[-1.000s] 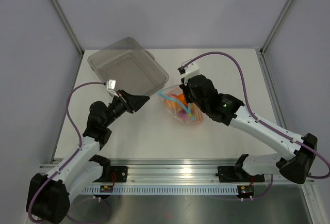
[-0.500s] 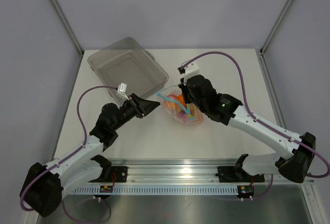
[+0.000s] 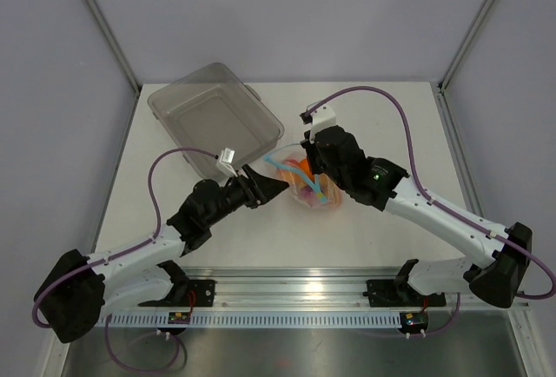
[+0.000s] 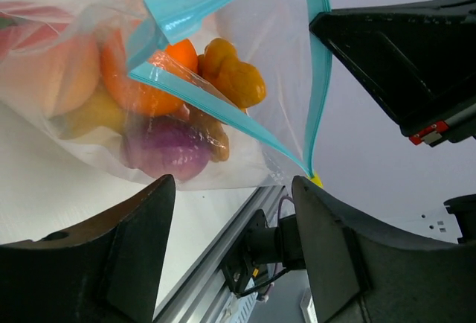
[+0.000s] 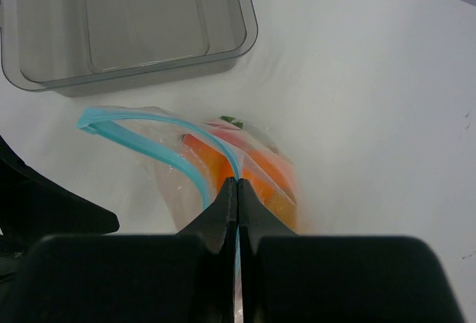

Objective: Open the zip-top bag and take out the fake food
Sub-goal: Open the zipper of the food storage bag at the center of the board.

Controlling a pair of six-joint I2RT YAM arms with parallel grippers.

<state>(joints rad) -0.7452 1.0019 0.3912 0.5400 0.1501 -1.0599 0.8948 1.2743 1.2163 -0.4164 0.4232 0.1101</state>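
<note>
Beside the tub (image 3: 215, 116), right gripper (image 5: 236, 189) pinches the zip-top bag (image 5: 175, 174); left gripper (image 4: 232, 189) gapes wide.

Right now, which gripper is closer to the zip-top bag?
Right. The right gripper is shut on the zip-top bag, pinching its blue strip. The left gripper is open just in front of the bag's mouth, apparently not touching.

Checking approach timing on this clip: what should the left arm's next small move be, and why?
Probably ease the open left end effector forward into the mouth of the zip-top bag toward the fake food: the right end effector pinches the zip strip, and the mouth gapes open.
</note>
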